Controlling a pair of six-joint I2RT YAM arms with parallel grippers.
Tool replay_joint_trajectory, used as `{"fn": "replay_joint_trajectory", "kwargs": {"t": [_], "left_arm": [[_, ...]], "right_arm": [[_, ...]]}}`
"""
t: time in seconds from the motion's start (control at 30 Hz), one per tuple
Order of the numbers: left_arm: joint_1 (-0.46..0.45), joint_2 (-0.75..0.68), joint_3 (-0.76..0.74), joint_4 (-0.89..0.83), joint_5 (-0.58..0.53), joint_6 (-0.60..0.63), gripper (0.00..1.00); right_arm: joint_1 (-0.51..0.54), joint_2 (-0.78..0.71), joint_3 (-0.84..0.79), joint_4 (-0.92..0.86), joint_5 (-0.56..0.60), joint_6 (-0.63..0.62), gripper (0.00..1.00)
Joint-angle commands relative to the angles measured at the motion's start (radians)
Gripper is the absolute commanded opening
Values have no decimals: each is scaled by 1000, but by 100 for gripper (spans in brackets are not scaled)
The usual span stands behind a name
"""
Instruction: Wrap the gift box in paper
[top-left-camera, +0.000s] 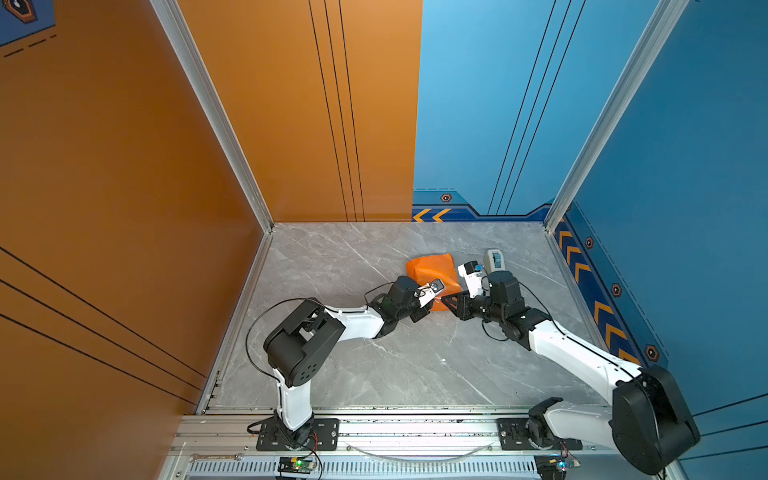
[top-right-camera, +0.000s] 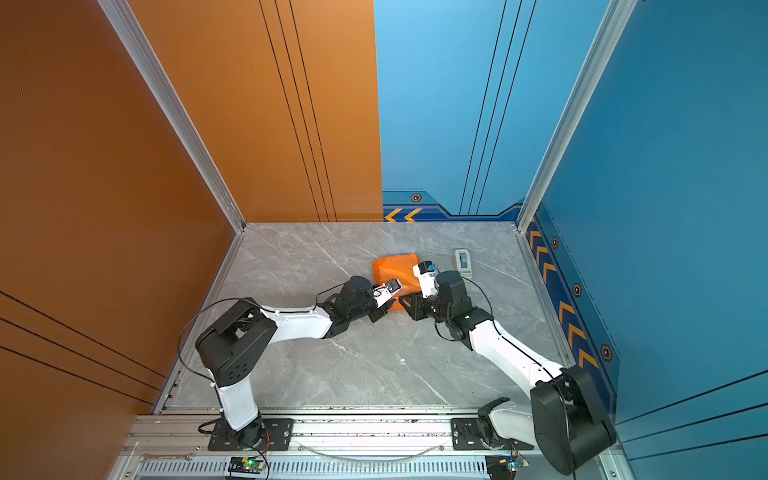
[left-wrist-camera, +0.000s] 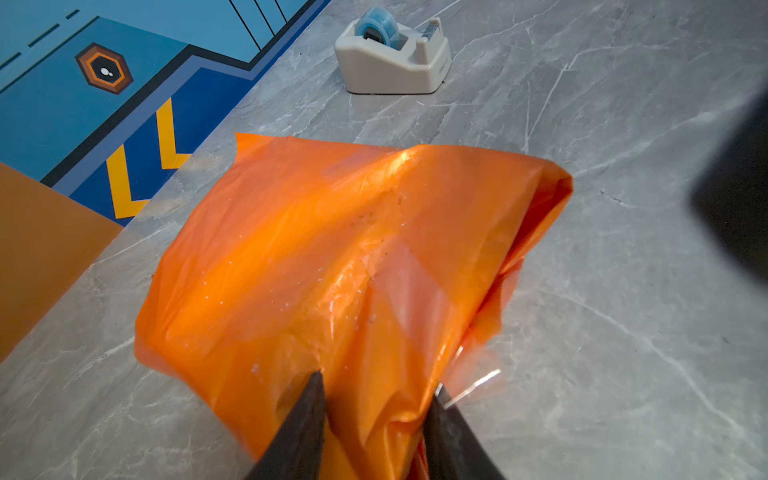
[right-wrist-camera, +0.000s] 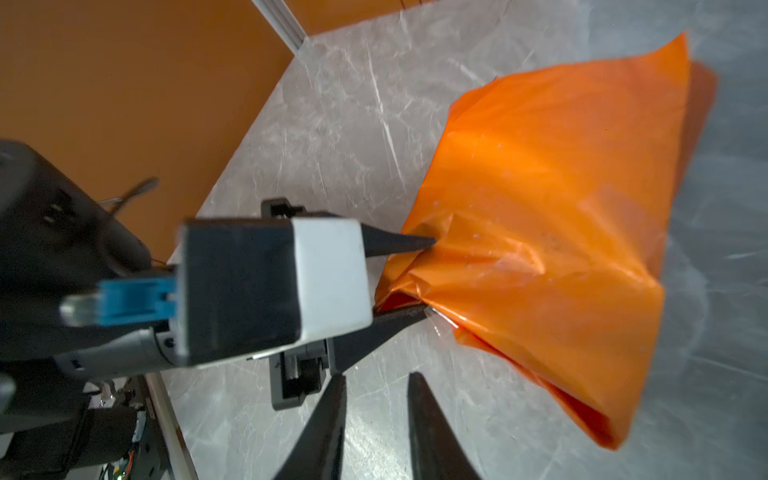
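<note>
- The left gripper (left-wrist-camera: 378, 382) is seen closed on the bunched near end of the paper (left-wrist-camera: 332, 249).
- The right gripper (right-wrist-camera: 376, 374) is held just beside that pinch, jaws narrowly apart, nothing gripped.
- The orange bundle is stretched away from both grippers toward the far wall. The gift box is hidden, presumably inside.
- A tape dispenser (left-wrist-camera: 390, 62) is set beyond, nearer the right arm.

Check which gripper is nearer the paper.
Left. The left gripper is clamped on a bunched end of the paper; the right gripper hangs beside that end, jaws apart, not touching it.
</note>
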Motion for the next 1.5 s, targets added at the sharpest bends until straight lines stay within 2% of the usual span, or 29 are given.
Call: {"fn": "replay_joint_trajectory", "kwargs": {"t": [0.0, 0.27, 0.4, 0.77, 0.93, 1.13, 1.27, 1.47], "left_arm": [[-12, 59, -23, -208, 8, 2, 39], [-13, 58, -21, -210, 6, 3, 39], [-13, 55, -22, -210, 7, 5, 39], [-15, 55, -26, -211, 7, 4, 39], [-14, 53, -30, -211, 3, 5, 39], [-13, 56, -29, -210, 3, 5, 39], [-13, 58, -27, -211, 4, 5, 39], [-15, 57, -26, -212, 7, 5, 39]], "right_arm": [[11, 58, 0, 96, -6, 66, 22], [26, 185, 35, 165, 21, 85, 14], [12, 212, 16, 200, 90, 86, 13], [-31, 350, -42, 388, 96, 140, 12], [-32, 311, -101, 397, 105, 141, 17], [-40, 140, -178, 338, 102, 104, 23], [-27, 54, -196, 308, 90, 97, 17], [6, 105, -133, 334, 93, 102, 10]]}}
